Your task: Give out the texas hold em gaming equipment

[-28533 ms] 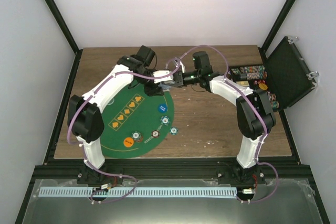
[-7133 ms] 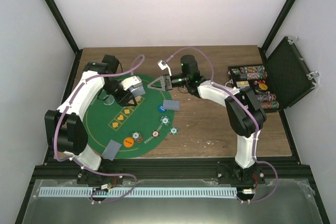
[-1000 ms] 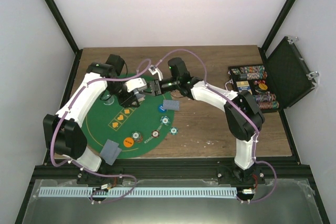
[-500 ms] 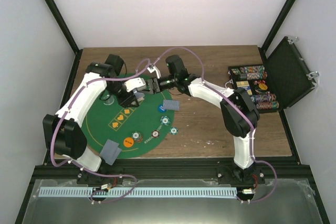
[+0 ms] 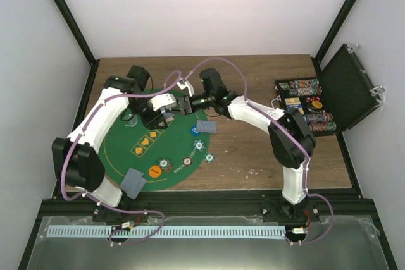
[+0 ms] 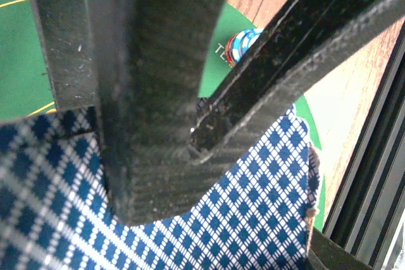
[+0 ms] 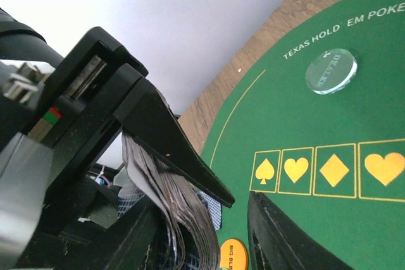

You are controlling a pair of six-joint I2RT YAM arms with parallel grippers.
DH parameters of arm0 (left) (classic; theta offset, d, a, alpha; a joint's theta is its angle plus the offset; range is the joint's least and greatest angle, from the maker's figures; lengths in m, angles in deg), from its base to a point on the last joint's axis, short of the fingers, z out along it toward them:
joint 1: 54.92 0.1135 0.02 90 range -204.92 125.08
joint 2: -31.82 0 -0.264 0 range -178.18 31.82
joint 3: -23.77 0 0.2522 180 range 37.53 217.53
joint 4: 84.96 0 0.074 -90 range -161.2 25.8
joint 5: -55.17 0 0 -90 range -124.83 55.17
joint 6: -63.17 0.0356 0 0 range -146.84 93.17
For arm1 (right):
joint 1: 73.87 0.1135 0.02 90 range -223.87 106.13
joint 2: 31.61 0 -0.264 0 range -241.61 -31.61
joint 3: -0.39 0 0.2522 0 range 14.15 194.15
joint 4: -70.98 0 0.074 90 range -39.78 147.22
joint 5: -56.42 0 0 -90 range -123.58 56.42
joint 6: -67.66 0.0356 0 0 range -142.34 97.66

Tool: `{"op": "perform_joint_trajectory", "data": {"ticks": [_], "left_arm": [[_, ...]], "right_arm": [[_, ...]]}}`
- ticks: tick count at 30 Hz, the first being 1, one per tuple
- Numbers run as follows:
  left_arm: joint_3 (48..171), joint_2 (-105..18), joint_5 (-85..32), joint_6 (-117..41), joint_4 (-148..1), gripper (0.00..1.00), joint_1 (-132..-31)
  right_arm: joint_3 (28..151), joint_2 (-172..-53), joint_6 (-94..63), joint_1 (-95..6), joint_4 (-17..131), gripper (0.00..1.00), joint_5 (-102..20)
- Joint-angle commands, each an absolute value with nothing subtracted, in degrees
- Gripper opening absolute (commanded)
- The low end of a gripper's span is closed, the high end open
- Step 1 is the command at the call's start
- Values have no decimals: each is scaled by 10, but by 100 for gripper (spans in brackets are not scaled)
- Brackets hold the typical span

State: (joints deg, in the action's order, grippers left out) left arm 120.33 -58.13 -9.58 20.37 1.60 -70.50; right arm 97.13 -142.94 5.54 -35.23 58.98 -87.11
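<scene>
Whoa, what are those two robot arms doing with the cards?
It looks like they're dealing poker. The left pincer grips the deck of cards above the green mat. The right pincer reaches in at the deck's edge, jaws apart, probably to take a card. One small card pile lies at the mat's near edge and a second pile at its right edge, with poker chips between them.

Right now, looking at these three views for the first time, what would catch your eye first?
Over the far side of the green half-round felt mat, the left gripper clamps a deck of blue diamond-backed playing cards and the right gripper reaches for it. At the right edge of the wooden table stands an open black hard case, stocked with colourful poker chips.
</scene>
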Motion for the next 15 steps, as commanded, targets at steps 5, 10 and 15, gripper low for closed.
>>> {"op": "perform_joint_trajectory", "data": {"ticks": [5, 10, 15], "left_arm": [[1206, -579, -67, 212, 17, 46, -711], [1200, -577, -72, 213, 15, 46, -711], [1199, -576, -72, 212, 13, 46, -711]], "right_arm": [[939, -1396, 32, -364, 562, 33, -806], [937, -1386, 16, -365, 541, 29, -782], [932, -1382, 8, -370, 529, 28, -771]]}}
